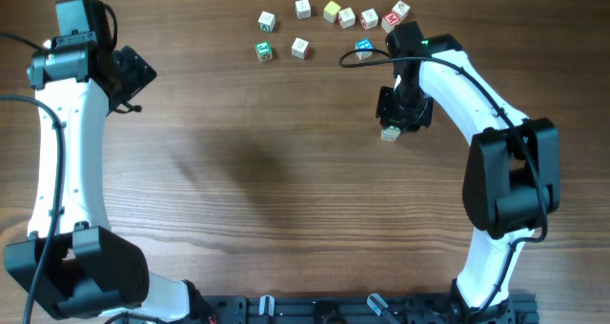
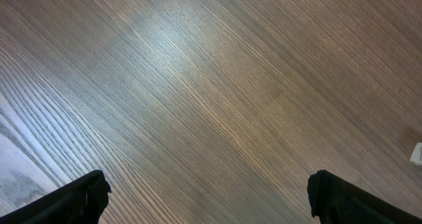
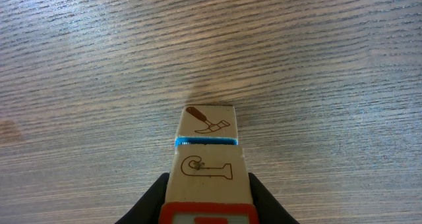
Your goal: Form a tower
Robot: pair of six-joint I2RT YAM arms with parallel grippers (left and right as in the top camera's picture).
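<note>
Brown wooden table (image 1: 286,172) with fine straight grain fills every view, with a soft glare in the left wrist view. Loose letter cubes (image 1: 332,11) lie scattered near its far edge. The tower (image 3: 206,158) sits right of centre, pinched in the right gripper (image 3: 206,196). It is made of pale cubes stacked end to end, showing a hammer drawing, a blue edge and a red-framed face. The left gripper (image 2: 211,197) gapes wide over bare wood.

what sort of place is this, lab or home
Probably a robotics lab bench: two white-and-black robot arms at a brown wood-grain table, loose small pale wooden alphabet cubes along its far side, and a stack of them in the right arm's jaws.
</note>
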